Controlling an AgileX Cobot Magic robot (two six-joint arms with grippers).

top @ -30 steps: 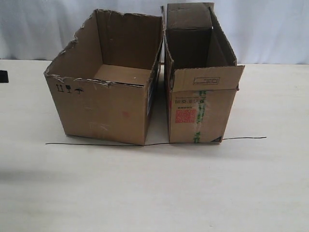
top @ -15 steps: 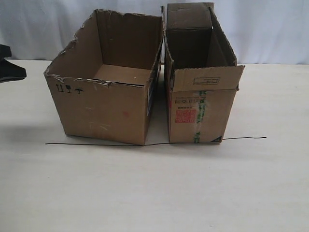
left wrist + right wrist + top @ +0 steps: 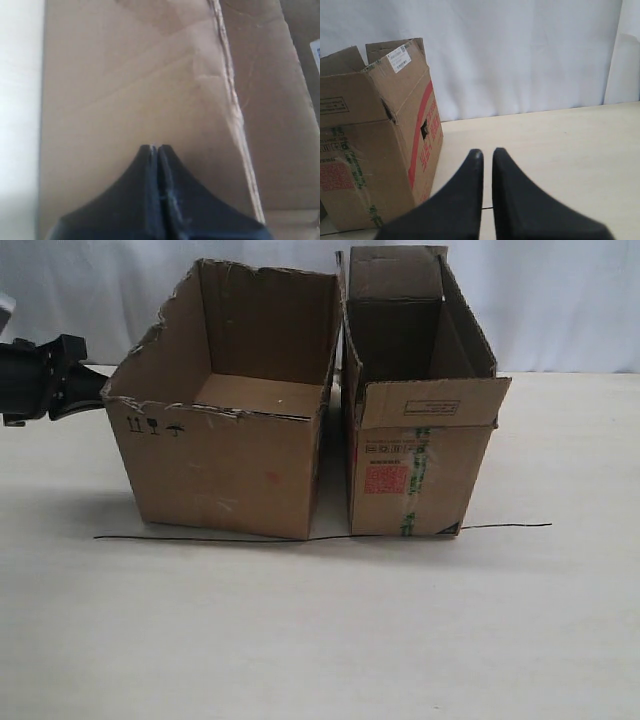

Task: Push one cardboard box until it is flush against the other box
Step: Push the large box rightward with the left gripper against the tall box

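Pale table [image 3: 300, 640], thin black line [image 3: 500, 526], perhaps drawn
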